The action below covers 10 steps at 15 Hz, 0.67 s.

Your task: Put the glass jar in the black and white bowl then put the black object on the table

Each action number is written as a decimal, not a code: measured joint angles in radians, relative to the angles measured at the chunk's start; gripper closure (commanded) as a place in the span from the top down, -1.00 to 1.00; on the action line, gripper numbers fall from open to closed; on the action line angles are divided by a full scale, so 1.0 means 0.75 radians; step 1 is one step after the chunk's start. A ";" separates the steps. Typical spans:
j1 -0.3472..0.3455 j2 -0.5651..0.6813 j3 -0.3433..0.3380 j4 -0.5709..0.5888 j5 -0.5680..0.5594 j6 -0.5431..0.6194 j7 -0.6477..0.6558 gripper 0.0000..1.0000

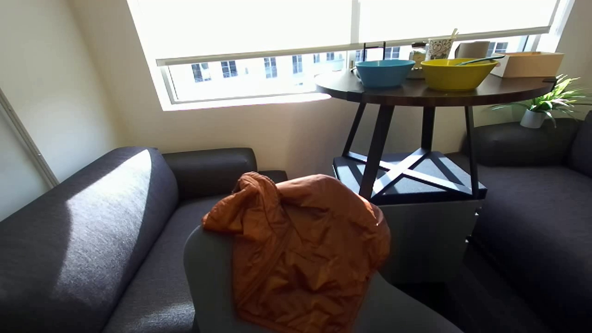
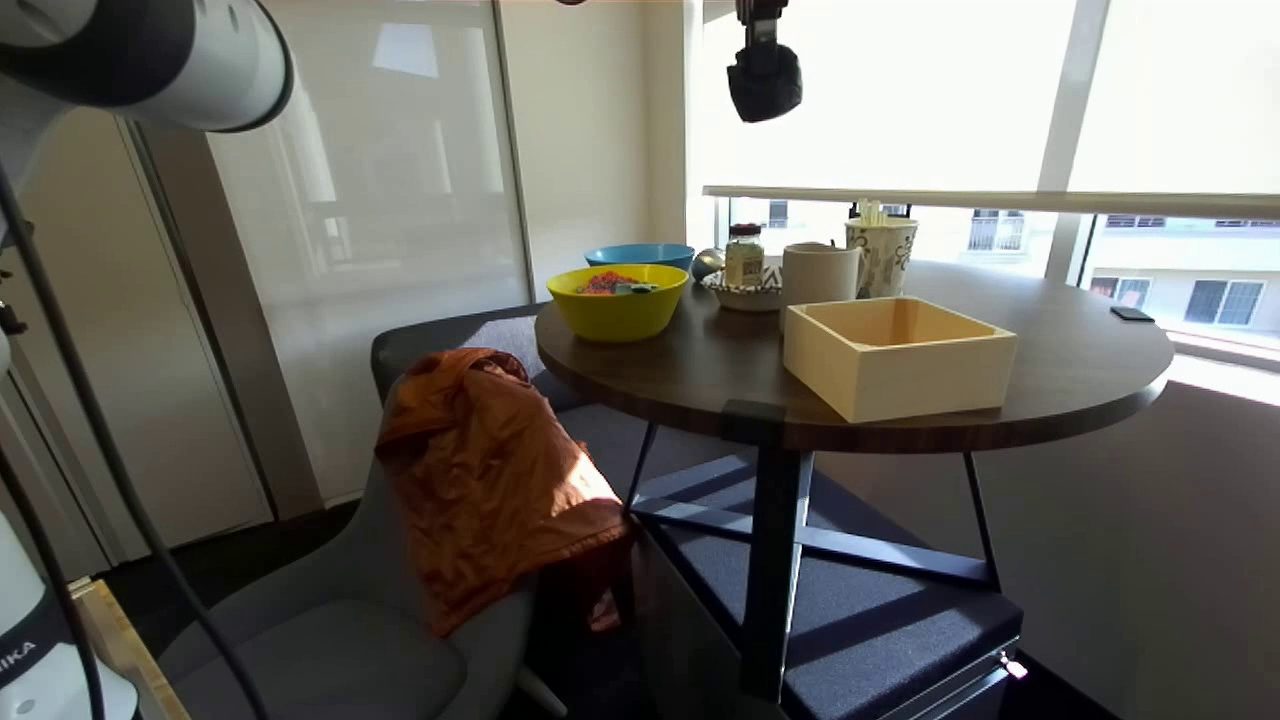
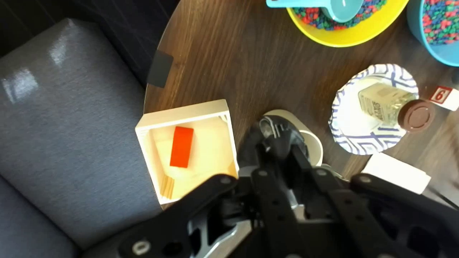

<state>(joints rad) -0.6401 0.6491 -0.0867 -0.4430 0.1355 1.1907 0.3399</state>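
"Two of our views catch the tool point(image 3: 279, 148); can we tell what it grips?"

"We can. It is narrowed onto the black object point(image 2: 765, 85), which hangs in the air, well apart from the worktop point(image 2: 1060, 310) in an exterior view. From the wrist we see only a dark, blurred lump with a shiny patch we cannot name."

"What does it cover there?"

"Part of the pale mug point(image 2: 818, 275). The tool also hides one corner of the wooden box point(image 3: 184, 113), though the red block point(image 3: 181, 147) inside shows plainly to us."

"And the arm point(image 2: 215, 60)?"

"Mostly cut off at the edges of an exterior view."

"Where do we find the glass jar point(image 3: 383, 98)?"

"Upright in the black and white bowl point(image 3: 344, 132). We cannot make out its whole label. In an exterior view the blue bowl point(image 1: 384, 76) and the yellow bowl point(image 1: 455, 78) stand in front and screen much of both."

"Do we get those two whole from the wrist?"

"No, the top edge clips the yellow one, along with the teal scoop point(image 3: 346, 7) in it, and the right edge clips the blue one."

"Anything else half lost to us?"

"The paper cup point(image 2: 884, 255), partly behind the mug in an exterior view. Near the jar sits a grey round thing point(image 2: 707, 263) we cannot identify, and in the wrist view a white thing point(image 3: 396, 173) lies just beside the bowl with the jar, also beyond our naming."
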 measured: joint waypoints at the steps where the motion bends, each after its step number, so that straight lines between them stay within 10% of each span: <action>1: 0.005 0.000 0.002 -0.001 0.004 -0.020 -0.003 0.13; 7: 0.025 0.003 0.016 -0.020 0.045 -0.069 0.002 0.97; 10: 0.015 -0.002 0.017 -0.014 0.045 -0.089 -0.139 0.89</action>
